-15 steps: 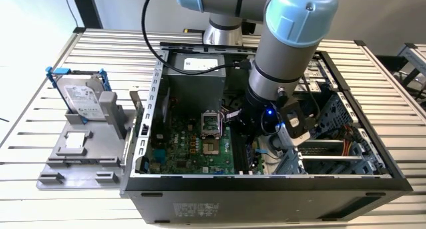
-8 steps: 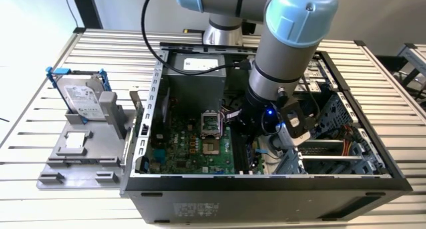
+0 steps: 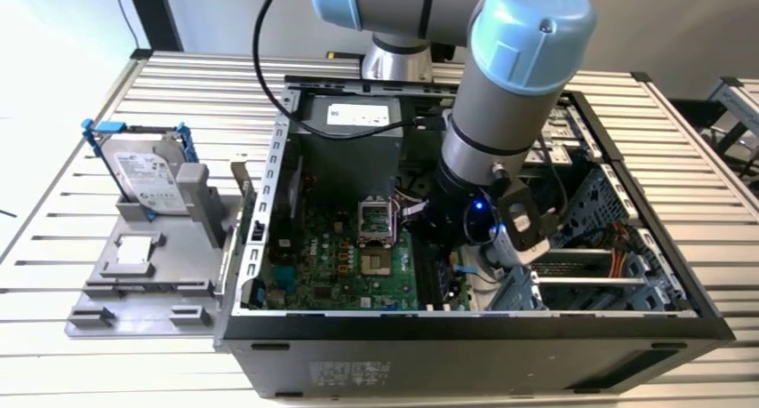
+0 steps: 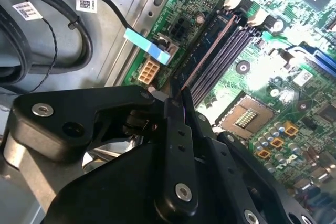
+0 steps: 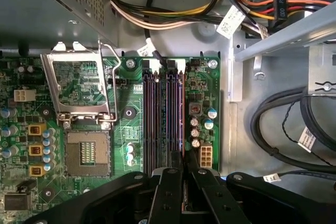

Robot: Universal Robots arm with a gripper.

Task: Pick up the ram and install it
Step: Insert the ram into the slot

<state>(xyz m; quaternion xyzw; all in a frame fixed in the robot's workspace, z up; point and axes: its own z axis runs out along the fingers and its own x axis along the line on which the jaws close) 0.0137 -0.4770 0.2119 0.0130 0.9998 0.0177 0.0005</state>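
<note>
Inside an open computer case [image 3: 355,337], the gripper [image 4: 178,100] is down: clamped on one ram [image 4: 207,59] over four memory slots [image 5: 163,119], cables [image 5: 278,124] alongside.

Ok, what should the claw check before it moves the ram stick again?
1. Claw pinching the ram tightly: ok.
2. Ram running the same way as the memory slots: ok.
3. Ram pushed fully into a slot: cannot tell.
4. Slot end clips open: cannot tell.
5. Black cables lying off to the side of the slots: ok.
</note>
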